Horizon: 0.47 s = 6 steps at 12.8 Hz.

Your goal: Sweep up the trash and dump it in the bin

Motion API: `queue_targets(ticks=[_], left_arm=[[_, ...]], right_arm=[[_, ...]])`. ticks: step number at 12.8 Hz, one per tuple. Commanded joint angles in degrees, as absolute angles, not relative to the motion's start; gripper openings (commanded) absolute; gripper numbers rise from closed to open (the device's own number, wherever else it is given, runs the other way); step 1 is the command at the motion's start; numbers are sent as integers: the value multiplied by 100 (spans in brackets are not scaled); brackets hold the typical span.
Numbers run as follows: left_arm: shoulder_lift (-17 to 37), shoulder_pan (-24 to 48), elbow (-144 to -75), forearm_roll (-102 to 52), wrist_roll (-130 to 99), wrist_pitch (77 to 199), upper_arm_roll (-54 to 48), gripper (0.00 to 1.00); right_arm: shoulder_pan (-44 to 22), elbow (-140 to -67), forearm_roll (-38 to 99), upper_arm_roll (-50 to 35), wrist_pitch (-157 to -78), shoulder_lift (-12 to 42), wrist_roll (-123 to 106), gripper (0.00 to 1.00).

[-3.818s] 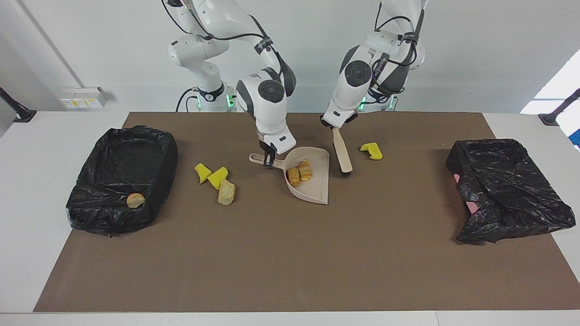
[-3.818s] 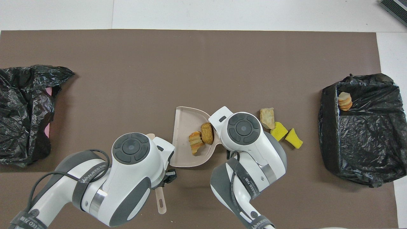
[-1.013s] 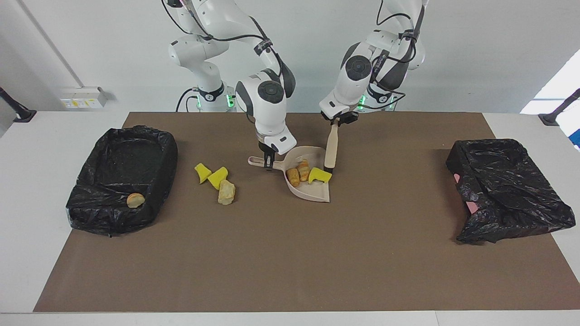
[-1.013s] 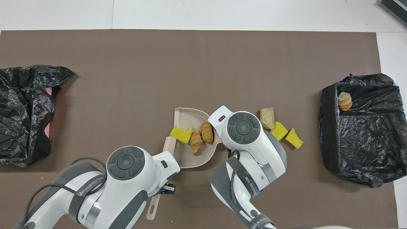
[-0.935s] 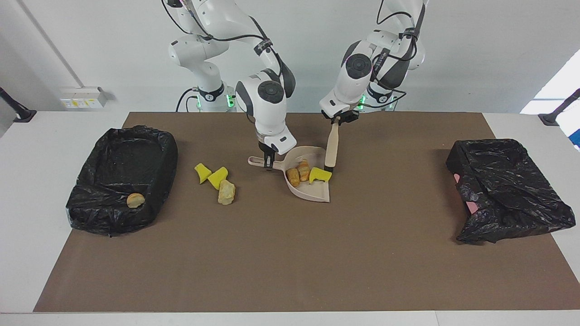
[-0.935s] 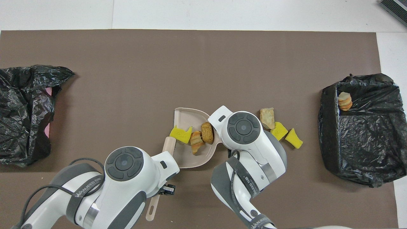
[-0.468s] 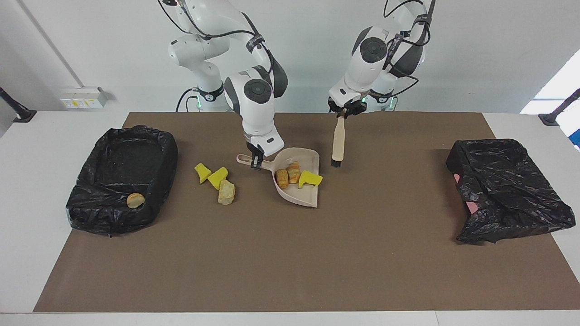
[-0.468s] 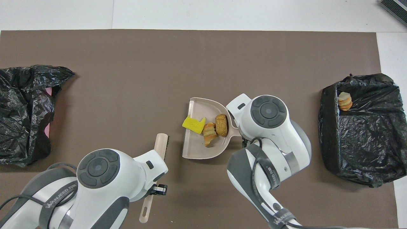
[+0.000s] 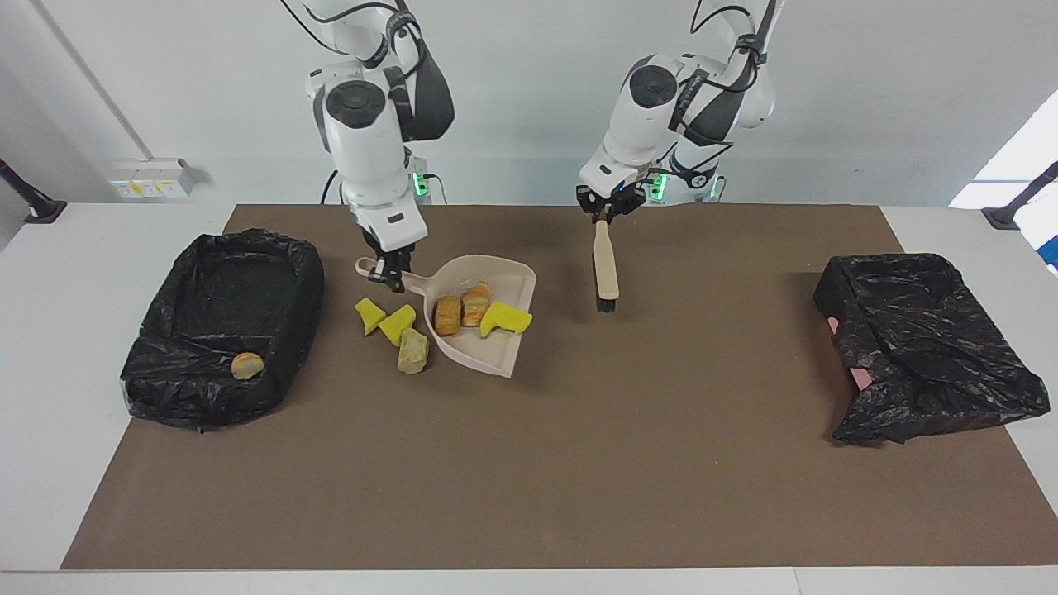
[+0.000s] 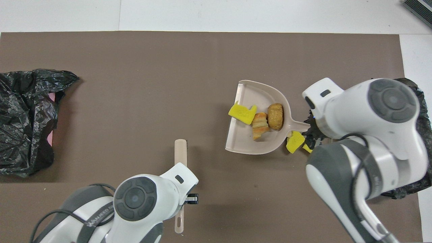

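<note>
My right gripper (image 9: 388, 277) is shut on the handle of the beige dustpan (image 9: 488, 354), holding it high above the mat. In the pan lie two bread-like pieces (image 9: 461, 310) and a yellow chunk (image 9: 506, 319); they also show in the overhead view (image 10: 268, 119). Loose trash lies on the mat beside the pan: two yellow chunks (image 9: 385, 319) and a tan piece (image 9: 412, 351). My left gripper (image 9: 606, 213) is shut on the handle of the brush (image 9: 606, 268), which hangs head-down over the mat. The black-bagged bin (image 9: 223, 326) holds one bread piece (image 9: 247, 364).
A second, crumpled black bag (image 9: 926, 347) over something pink lies at the left arm's end of the brown mat. In the overhead view my right arm hides most of the bin (image 10: 426, 141) and part of the loose trash (image 10: 294, 141).
The yellow chunk was swept into the pan. My right gripper has since lifted the loaded pan and carried it toward the bin. My left gripper has kept the brush near where it was.
</note>
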State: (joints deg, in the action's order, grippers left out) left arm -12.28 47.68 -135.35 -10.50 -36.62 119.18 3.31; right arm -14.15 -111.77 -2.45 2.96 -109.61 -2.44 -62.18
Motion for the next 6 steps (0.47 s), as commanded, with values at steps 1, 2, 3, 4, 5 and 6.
queue_targets(ticks=[1, 2, 3, 4, 5, 6], left_arm=[[-915, 5351, -13623, -1483, -4016, 12418, 387, 0], [-749, 5474, -13623, -1677, -4078, 12549, 387, 0], [-643, 5606, -13623, -1861, -4183, 12594, 387, 0], [-633, 5790, -13632, -1898, -4297, 12603, 387, 0], [-633, 5818, -13632, -1890, -4402, 12604, 395, 0], [-633, 5810, -13632, -1898, -4421, 12586, 396, 0]], right_arm=[[-470, -11136, -220, 246, -10609, -536, -6827, 0], [21, -11127, -220, 246, -10626, -519, -7125, 0], [418, -11101, -220, 246, -10643, -501, -7363, 0], [787, -11092, -272, 255, -10617, -510, -7531, 0], [1156, -11100, -342, 264, -10626, -518, -7785, 0], [1508, -11074, -395, 272, -10669, -519, -8144, 0]])
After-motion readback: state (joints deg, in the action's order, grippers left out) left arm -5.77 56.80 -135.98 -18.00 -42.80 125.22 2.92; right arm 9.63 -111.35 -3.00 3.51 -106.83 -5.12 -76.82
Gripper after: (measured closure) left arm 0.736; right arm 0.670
